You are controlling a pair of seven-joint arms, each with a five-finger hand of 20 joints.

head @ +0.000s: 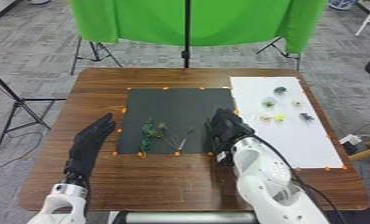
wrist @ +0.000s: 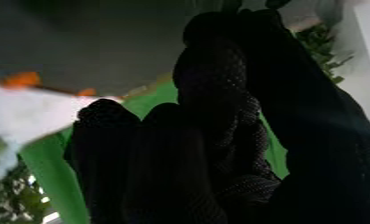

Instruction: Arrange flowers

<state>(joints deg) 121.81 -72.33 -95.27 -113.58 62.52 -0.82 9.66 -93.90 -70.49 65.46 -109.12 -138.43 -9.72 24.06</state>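
Observation:
In the head view my left hand is over the table left of the dark mat, its fingers straight. My right hand is at the mat's right edge. Green artificial stems lie on the left half of the dark mat, beside a small sprig and thin pale stems. Small flower heads, among them a yellow one and a grey-green one, rest on the white sheet. In the right wrist view dark green leaves show beside my right hand; whether it holds anything is unclear.
The brown table extends around the mat and the sheet. Orange tape marks their edges. Beyond the far table edge hangs a green cloth on a stand, and a black tripod stands on the left.

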